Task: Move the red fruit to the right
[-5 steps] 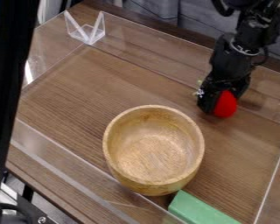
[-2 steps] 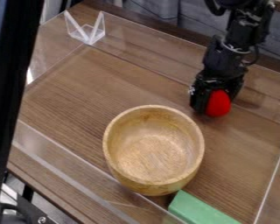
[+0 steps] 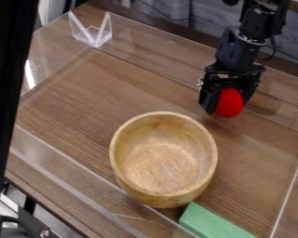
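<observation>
Tool partly hides red fruit.

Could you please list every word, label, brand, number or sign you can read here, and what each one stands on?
There is no readable text in this view: none shows on the wooden bowl, the green block or the red fruit. Any small markings on the dark robot arm would be too small and blurred to read.
</observation>
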### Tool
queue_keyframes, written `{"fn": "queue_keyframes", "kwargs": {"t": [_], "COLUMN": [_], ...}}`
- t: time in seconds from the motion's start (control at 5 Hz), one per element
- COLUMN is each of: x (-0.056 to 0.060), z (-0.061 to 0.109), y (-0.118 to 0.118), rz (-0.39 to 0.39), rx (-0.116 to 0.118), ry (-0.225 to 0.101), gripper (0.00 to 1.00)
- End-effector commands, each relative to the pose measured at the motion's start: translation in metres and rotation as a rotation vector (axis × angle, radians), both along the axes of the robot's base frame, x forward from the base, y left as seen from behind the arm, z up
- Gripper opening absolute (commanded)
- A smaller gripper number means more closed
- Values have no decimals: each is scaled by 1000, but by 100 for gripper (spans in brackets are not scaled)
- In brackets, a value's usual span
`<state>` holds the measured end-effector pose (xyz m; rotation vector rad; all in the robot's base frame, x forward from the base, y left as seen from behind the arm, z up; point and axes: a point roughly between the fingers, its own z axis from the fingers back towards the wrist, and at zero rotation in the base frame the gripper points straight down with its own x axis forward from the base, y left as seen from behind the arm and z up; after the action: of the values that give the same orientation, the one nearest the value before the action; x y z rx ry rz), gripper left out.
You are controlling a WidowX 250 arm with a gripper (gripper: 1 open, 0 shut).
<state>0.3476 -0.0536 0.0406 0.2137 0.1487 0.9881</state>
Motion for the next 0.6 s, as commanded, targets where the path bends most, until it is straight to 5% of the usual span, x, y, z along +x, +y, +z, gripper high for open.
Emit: {"fn": "queue_keyframes", "kwargs": {"t": [0.0,0.2,0.4], "x": [13,15,13], "z": [40,47,45], "y": [6,16,13], "rz": [5,20,-27], "rx": [-58,-91,-98], "ry": [-90,-81,-68], "gripper": [100,100,100]}}
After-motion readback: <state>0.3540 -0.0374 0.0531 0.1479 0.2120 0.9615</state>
